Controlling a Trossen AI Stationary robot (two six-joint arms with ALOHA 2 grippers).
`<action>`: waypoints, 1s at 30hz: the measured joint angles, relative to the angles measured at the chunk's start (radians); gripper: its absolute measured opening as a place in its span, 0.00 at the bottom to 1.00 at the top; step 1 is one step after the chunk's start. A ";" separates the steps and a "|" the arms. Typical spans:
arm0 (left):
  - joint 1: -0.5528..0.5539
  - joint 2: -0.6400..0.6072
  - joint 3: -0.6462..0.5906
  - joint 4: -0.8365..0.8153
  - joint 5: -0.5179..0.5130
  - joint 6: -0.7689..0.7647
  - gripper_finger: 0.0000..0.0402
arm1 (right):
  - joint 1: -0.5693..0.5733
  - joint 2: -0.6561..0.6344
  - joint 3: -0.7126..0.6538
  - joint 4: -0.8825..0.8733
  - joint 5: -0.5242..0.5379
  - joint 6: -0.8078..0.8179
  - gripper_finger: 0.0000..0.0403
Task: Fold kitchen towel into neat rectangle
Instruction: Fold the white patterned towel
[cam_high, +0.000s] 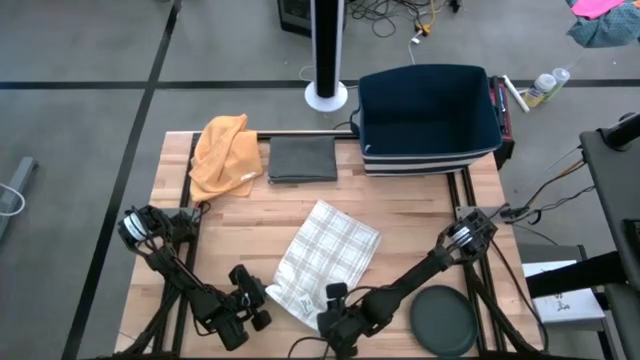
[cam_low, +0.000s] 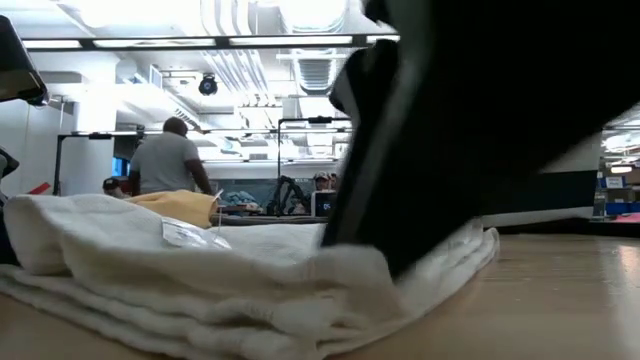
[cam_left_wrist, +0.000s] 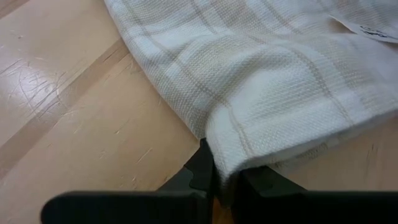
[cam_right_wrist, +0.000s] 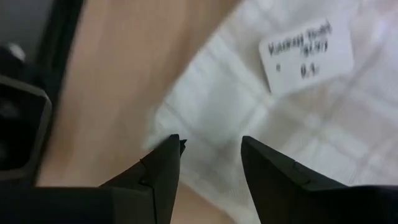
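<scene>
Two jaws at checked waffle-weave kitchen towel (cam_high: 327, 262) near edge, left gripper (cam_high: 250, 298) pinching hemmed corner, right gripper (cam_high: 334, 301) spread over labelled corner, wooden bench (cam_high: 420, 215).

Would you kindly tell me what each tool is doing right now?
Left tool: shut on the checked towel's edge.
Right tool: open, fingers over the towel's corner.

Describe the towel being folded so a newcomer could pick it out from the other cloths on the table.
Start at the wooden table and look to its near edge, between the two arms. The checked towel lies there, with the left gripper pinching one corner and the right gripper open over its edge. Unlike the orange cloth and dark grey cloth at the far side, it is white with pale checks and a tag.
</scene>
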 joint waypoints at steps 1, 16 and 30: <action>0.000 0.000 0.000 0.000 0.000 0.000 0.05 | -0.003 -0.001 0.000 0.019 0.000 -0.006 0.40; 0.000 0.002 0.001 0.006 -0.015 0.000 0.05 | -0.045 0.022 0.000 0.089 0.050 -0.068 0.40; 0.000 0.002 0.001 -0.002 -0.006 0.004 0.05 | -0.165 0.119 0.000 0.378 0.123 -0.129 0.37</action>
